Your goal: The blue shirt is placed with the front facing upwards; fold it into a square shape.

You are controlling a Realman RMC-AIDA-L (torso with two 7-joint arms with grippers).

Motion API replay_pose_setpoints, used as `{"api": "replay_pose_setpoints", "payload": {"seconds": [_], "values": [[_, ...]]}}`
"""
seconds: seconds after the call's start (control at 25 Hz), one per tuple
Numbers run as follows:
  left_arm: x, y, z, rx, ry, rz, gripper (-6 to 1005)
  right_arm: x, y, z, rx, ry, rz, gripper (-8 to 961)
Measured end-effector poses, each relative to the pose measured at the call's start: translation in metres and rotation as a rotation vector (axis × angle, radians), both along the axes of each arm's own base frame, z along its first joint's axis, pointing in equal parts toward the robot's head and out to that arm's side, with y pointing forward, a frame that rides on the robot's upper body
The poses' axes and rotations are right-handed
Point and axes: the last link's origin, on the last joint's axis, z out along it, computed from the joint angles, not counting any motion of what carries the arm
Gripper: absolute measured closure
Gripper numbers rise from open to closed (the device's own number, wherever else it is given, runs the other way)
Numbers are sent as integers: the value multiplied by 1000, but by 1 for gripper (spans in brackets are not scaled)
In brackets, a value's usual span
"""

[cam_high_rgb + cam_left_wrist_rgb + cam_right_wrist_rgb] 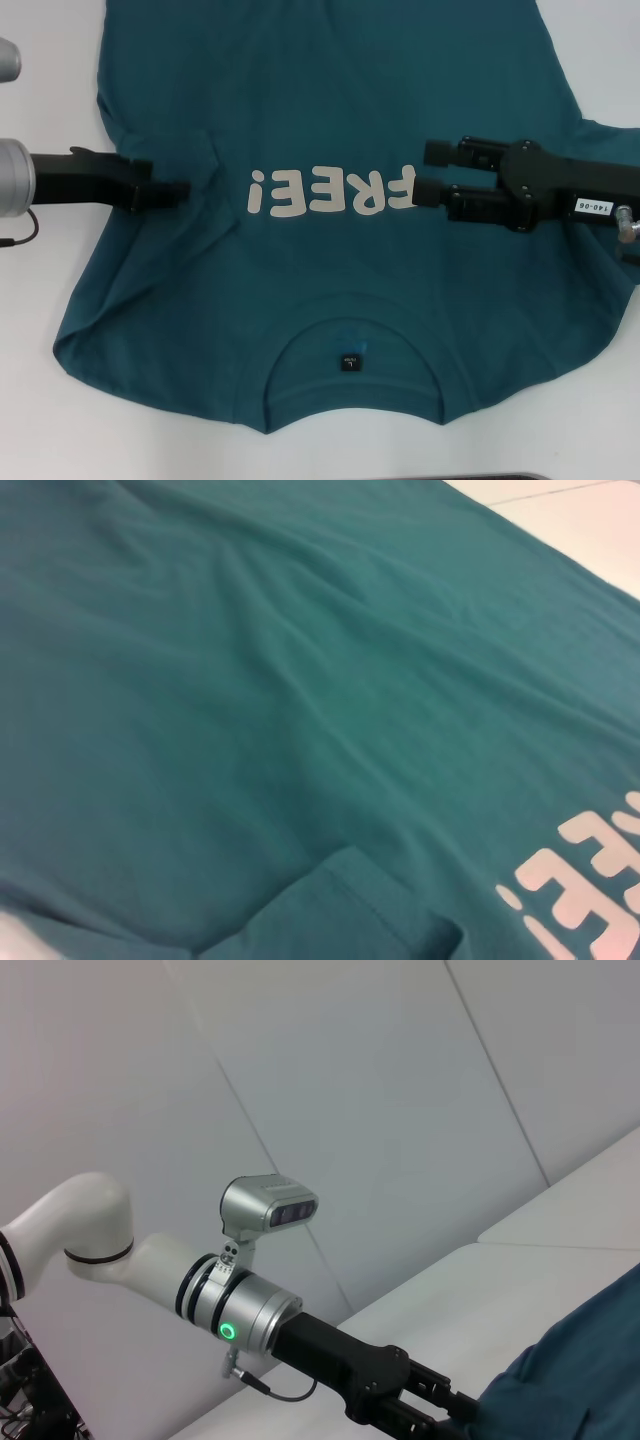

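Right, the blue shirt [330,150] lies spread front-up across the table [45,420], collar at the bottom centre of the head view, lettering [330,192] mid-frame. My left tool [178,192] comes in from the left edge, tips part open on a raised ridge of cloth, not pinching it. My right tool [422,172] reaches in from the right, fingers spread, above the lettering's end, not yet gripping.

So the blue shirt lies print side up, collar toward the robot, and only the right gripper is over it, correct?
Not quite. The head view shows both over the blue shirt: the left gripper at one end of the FREE! lettering, the right gripper at the other. The rest is right.
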Motion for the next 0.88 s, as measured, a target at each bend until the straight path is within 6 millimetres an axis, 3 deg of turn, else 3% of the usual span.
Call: {"api": "replay_pose_setpoints", "payload": {"seconds": [0.88], "values": [[4, -9, -12, -88, 9, -17, 352, 0, 0, 0, 3, -1, -2, 193]]}}
